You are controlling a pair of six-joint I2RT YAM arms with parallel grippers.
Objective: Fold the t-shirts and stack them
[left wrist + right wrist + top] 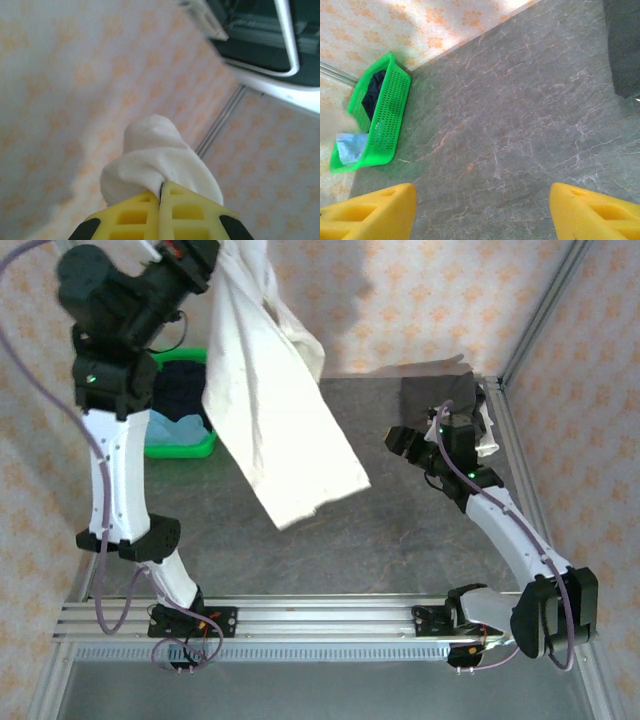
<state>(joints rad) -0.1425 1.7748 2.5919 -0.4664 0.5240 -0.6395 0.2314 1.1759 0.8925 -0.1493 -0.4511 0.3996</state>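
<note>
- Jaws of the left gripper (161, 199) are pressed together, pinching a bunched fold of the off-white t-shirt (155, 160), with patterned wall behind it.
- From above, this gripper is raised at the far left. The one off-white shirt hangs from it in a long sheet, its lower edge over the middle of the grey marbled table (400, 540).
- The right gripper (482, 210) has its two yellow fingers spread wide, with nothing between them and bare tabletop below.
- Five t-shirts in all: the off-white one in the air, two on the table and two in the basket.
- One dark grey t-shirt (440, 390) lies over a white one at the far right corner, just beyond the right gripper.
- One green plastic basket (385, 125) stands at the far left by the wall. It holds one dark navy t-shirt (372, 92) and one light blue t-shirt (347, 147).
</note>
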